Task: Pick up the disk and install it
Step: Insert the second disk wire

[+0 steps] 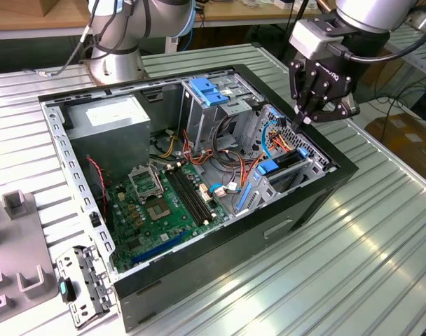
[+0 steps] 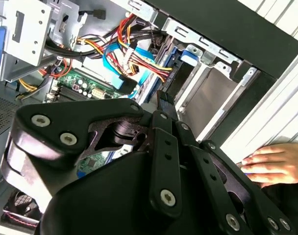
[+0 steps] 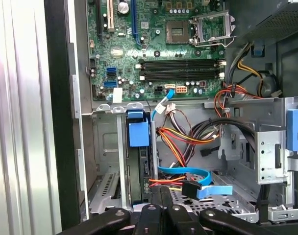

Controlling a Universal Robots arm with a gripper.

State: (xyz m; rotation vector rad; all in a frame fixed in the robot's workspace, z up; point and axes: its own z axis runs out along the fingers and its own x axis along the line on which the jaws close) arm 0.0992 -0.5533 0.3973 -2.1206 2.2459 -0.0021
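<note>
Gripper over the open case

The gripper [image 1: 302, 120], fingers pinched together and holding nothing, hangs above the drive bay [image 1: 291, 168] where the disk [image 3: 137, 169] sits on edge.

No print is legible inside the case — boards, stickers, cables alike.

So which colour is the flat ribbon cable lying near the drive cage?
Light blue; the ribbon cable shows best in the first wrist view.
</note>
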